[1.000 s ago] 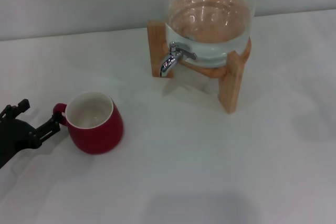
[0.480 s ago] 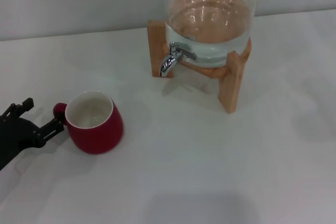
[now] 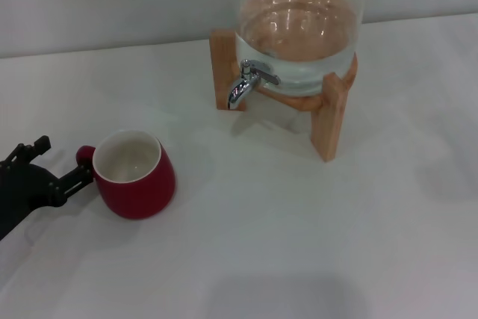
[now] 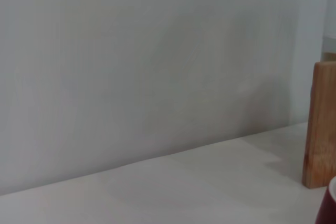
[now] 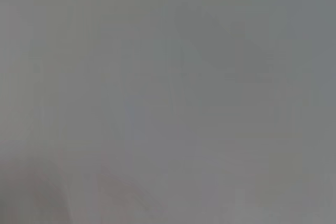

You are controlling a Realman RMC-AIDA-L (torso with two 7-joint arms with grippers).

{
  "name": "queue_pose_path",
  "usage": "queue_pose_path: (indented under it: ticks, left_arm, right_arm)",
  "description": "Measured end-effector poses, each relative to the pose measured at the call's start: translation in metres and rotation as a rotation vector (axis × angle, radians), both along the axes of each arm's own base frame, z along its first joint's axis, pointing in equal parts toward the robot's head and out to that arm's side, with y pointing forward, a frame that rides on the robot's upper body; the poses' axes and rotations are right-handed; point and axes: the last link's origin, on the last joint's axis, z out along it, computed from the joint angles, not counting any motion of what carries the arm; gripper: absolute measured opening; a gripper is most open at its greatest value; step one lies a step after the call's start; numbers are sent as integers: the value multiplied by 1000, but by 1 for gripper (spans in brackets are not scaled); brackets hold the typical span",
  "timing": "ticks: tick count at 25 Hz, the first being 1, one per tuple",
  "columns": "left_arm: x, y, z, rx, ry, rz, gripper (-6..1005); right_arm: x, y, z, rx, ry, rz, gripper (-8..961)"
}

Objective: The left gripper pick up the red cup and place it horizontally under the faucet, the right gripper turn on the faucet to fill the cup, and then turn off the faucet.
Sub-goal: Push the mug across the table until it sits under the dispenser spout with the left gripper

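Note:
The red cup (image 3: pixel 136 177) stands upright on the white table at the left, white inside showing, its small handle (image 3: pixel 84 156) turned toward the left edge. My left gripper (image 3: pixel 64 159) is open right beside that handle; one finger reaches just under the handle, and I cannot tell if it touches. In the left wrist view only a sliver of the red cup (image 4: pixel 328 211) shows. The chrome faucet (image 3: pixel 245 84) sticks out of the glass jar (image 3: pixel 299 28), far right of the cup, with nothing under it. My right gripper is out of view.
The jar holds water and rests on a wooden stand (image 3: pixel 329 113), whose leg (image 4: pixel 320 124) also appears in the left wrist view. A grey wall runs behind the table. The right wrist view shows only blank grey.
My left gripper has crept a little to the right, bringing its fingers closer around the cup's handle. The cup and faucet have not moved.

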Motion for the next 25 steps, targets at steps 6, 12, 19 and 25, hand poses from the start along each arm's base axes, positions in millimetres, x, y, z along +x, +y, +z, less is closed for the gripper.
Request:
queue_pose_path:
  ticks: [6,12,19,25]
  left_arm:
    - [-3,1,-2,-5,11,22,866]
    - [-3,2,-2,-4,16,27,857]
    - [1,6,-6,-15,15,19,846]
    - [2,7,-8,-23,15,16,837]
  right_arm:
    - [0,0,0,3,-1,1,722]
    - [0,0,1,5,-4,2,722]
    - [0,0,1,5,-5,2,722]
    - [1,-2,2,11,-3,-3,722]
